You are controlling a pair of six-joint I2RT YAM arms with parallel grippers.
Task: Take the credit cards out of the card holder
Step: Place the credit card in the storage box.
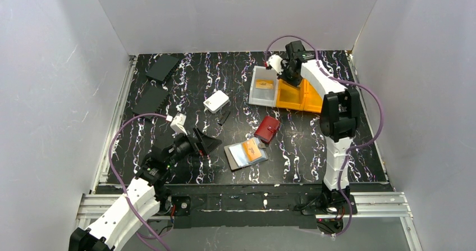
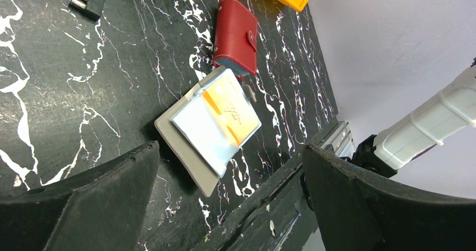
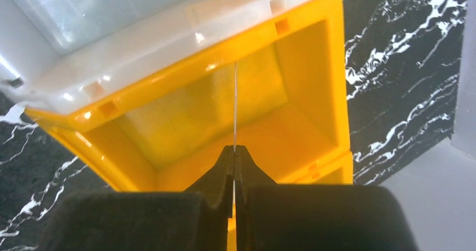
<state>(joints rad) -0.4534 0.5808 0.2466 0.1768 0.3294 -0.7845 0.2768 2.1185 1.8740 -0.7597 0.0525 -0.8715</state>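
1. Top external view: the small grey-taupe, leather-like folding card holder [image 1: 240,156] lies open near the middle of the tabletop's near edge. Its shiny inside faces up, and a thin orange card [image 1: 253,150] sits in its clear sleeve.
2. The left gripper [image 1: 201,142] hovers just left of the holder, jaws spread wide with nothing in them. In the left wrist view the holder lies framed between the black fingers [image 2: 84,206]. I judge this is a line-up for reaching at the card left inside.
3. The right gripper [image 3: 234,150] is near the far right corner, pinched fully shut on a thin card [image 3: 235,105] seen edge-on. Its colour cannot be told. The card is held upright over the open yellow-orange plastic bin [image 3: 303,94], probably so that it drops in cleanly.
4. A flat orange-brown card [image 1: 264,84] lies in the clear plastic tray [image 1: 264,97] against the bin's left side, so this corner seems to serve as the drop-off.
5. The red snap-tab wallet [image 1: 268,128] rests at the holder's far corner, touching or nearly so. The left fingers should avoid catching it.
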